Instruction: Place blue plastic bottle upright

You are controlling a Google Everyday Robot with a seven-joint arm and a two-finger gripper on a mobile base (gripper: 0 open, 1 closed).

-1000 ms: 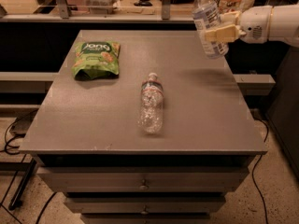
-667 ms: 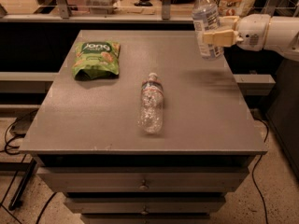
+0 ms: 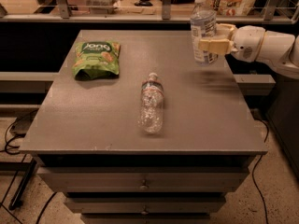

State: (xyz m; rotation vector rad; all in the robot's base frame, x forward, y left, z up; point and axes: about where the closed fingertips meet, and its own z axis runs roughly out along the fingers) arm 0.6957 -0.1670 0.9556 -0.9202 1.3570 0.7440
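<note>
The blue plastic bottle [image 3: 202, 24] is clear and faintly bluish, with a white cap and a wide pale label. It stands upright in the air above the far right part of the grey table [image 3: 98, 120], its base a little off the surface. My gripper [image 3: 213, 45] reaches in from the right and is shut on the bottle's lower half. Its shadow lies on the table just below.
A crinkled clear bottle [image 3: 151, 103] with a red-and-dark band lies on its side at the table's middle. A green snack bag [image 3: 96, 58] lies at the far left. The table's right edge is close under the arm. Shelving and clutter stand behind the table.
The bottle in my gripper has turned from tilted to upright and has moved slightly left and lower over the table. The lying bottle and the bag have not moved.
</note>
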